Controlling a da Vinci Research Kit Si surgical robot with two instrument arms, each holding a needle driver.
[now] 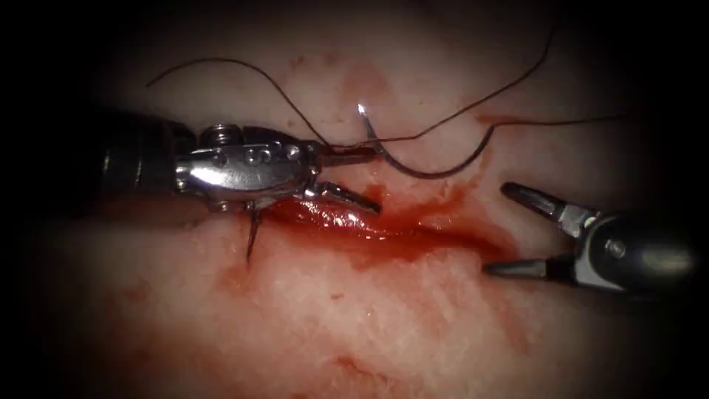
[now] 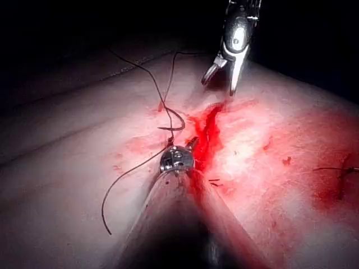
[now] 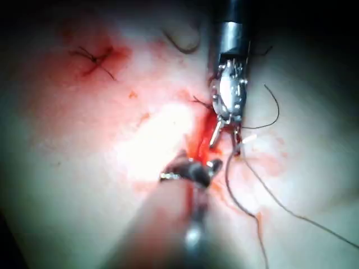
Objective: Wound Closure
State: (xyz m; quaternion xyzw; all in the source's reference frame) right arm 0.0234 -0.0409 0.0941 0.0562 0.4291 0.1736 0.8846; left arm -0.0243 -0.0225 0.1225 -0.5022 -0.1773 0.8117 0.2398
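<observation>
The tissue [image 1: 384, 325] has a red, wet cut [image 1: 413, 233] running across the endoscope view. The curved needle [image 1: 432, 175] lies on the tissue just beyond the cut, its bright tip [image 1: 362, 110] raised and free. Dark thread [image 1: 561, 120] leaves its tail toward the right. My left tool [image 1: 375, 179] is open over the cut's left end. Its upper jaw touches the needle near the tip and its lower jaw sits at the cut's edge, holding nothing. My right tool [image 1: 509, 233] is wide open at the cut's right end, holding nothing.
A long loop of thread [image 1: 244, 68] arcs over the tissue behind the left tool and rises toward the upper right. Short cut thread ends [image 1: 251, 240] stick out below the left tool's wrist. A knotted stitch [image 3: 95, 59] sits farther along the tissue.
</observation>
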